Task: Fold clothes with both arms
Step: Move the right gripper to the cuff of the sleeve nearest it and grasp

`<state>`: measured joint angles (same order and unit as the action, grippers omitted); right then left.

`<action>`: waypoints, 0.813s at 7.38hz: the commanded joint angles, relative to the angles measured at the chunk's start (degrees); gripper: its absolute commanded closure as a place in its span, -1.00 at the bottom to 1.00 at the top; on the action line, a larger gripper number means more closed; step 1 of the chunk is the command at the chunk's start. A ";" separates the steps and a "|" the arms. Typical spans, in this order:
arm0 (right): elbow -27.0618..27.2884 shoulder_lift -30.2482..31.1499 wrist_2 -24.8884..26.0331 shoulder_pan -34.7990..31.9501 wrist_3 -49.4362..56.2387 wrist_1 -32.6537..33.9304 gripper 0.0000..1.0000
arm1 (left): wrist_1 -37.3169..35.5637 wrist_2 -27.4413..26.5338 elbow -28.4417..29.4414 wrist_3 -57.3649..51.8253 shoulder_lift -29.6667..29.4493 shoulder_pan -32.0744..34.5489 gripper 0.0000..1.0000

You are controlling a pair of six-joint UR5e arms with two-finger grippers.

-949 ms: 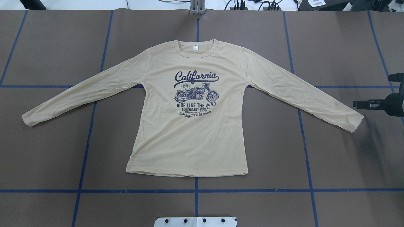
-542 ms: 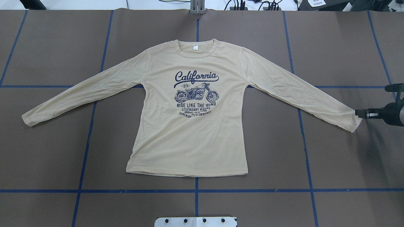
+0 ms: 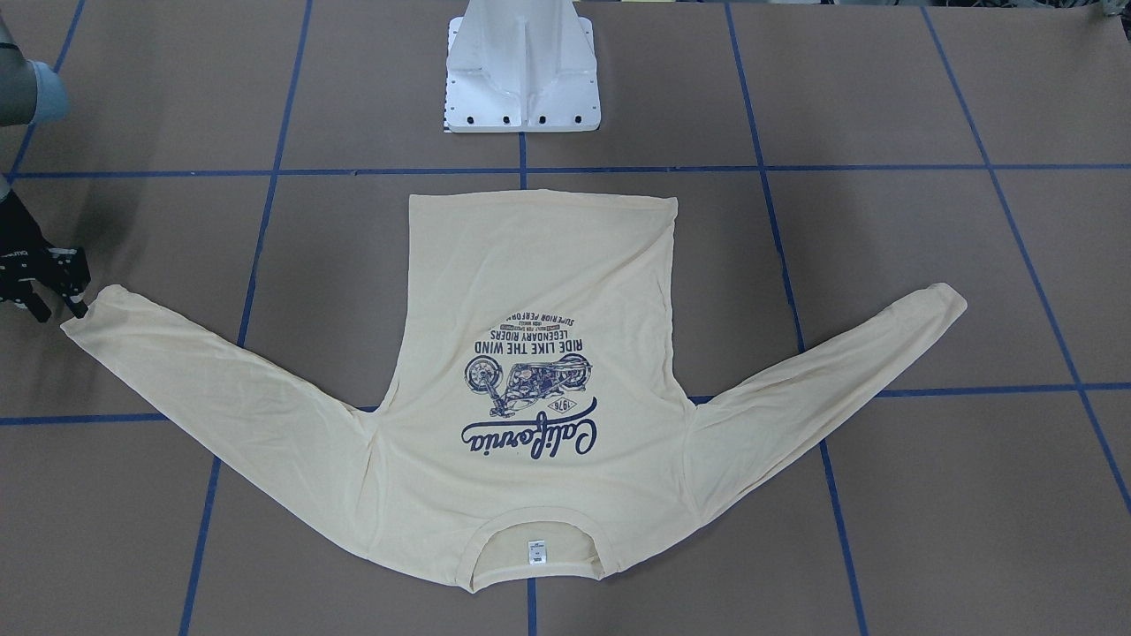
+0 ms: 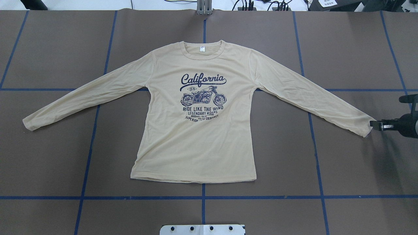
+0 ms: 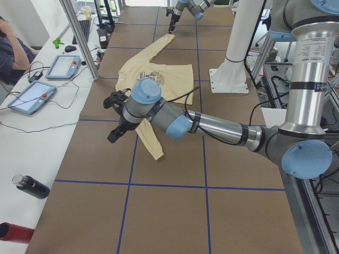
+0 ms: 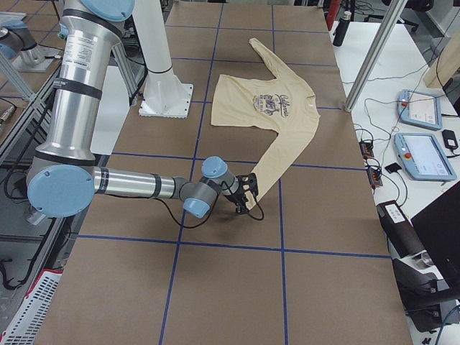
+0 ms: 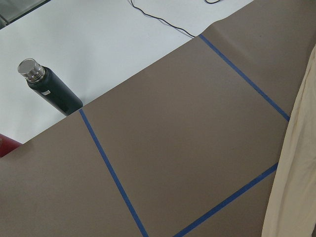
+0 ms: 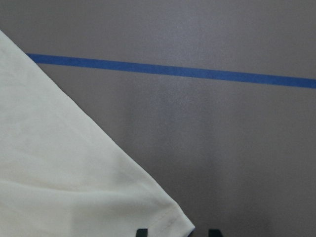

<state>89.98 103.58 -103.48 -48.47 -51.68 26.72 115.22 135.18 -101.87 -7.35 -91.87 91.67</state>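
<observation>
The cream-yellow long-sleeved T-shirt (image 4: 196, 147) lies flat on the brown table, print side up, both sleeves spread out; it also shows in the front view (image 3: 539, 265). My right gripper (image 4: 374, 124) is low at the cuff of the sleeve on my right (image 4: 362, 125). In the right wrist view its fingertips (image 8: 141, 232) stand apart with the cuff corner (image 8: 173, 217) between them, so it is open. My left gripper (image 5: 114, 119) shows only in the exterior left view, above the table beside the other sleeve (image 5: 151, 140); it is open.
The white pedestal base (image 3: 521, 79) stands at the table's near-robot edge. A dark bottle (image 7: 49, 91) stands on the white side bench past the table's left end. Teach pendants (image 5: 32, 95) and a metal post (image 5: 79, 37) stand along the operators' side.
My right gripper has moved toward the robot's side of the table and come down at the sleeve cuff. The shirt has not moved.
</observation>
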 commanded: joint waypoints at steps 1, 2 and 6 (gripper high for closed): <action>0.11 -1.26 1.08 0.83 0.09 0.26 0.01 | 0.00 0.00 0.00 -0.12 0.11 0.00 -1.00; -0.07 -1.45 1.08 0.83 0.26 0.43 0.01 | 0.00 0.00 0.00 -0.21 0.11 0.00 -1.00; -0.59 -1.36 2.58 0.83 1.14 0.70 0.00 | 0.00 0.00 0.00 -0.12 0.11 0.00 -1.00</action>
<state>89.54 102.21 -101.09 -47.64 -50.84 27.37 115.22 135.18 -101.87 -7.50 -91.76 91.67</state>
